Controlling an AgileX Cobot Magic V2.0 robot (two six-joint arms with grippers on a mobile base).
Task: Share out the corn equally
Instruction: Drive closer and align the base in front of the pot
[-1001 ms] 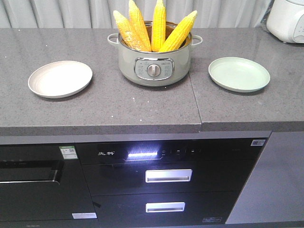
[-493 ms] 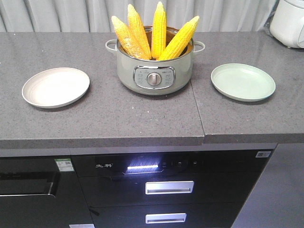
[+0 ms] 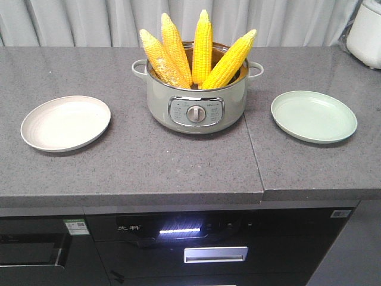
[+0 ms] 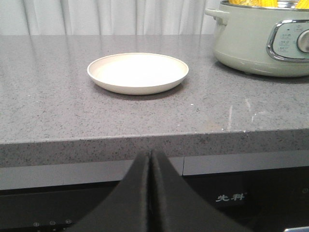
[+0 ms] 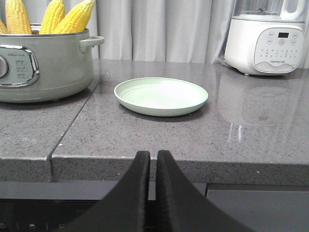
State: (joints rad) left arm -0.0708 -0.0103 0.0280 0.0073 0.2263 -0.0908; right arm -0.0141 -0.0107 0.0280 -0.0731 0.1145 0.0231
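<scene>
Stretching across the whole view is the grey countertop, and nothing has been dealt out yet. Centre stage at the far side sits the pale green pot. All four cobs of corn stand upright inside it, tips fanned out above the rim and leaning on one another. Left of the pot lies the cream plate, right of it the green plate, both bare.

Down low at the near edge, the left gripper has its fingers pressed together on nothing. The right gripper is all but closed too, with only a thin slit showing.

Danger spots? Both grippers sit just above the counter lip, so a careless dip could clip it. Pulling one leaning cob may topple its neighbours. A tapered cob could also slide from the pinch or roll off those shallow plates.
</scene>
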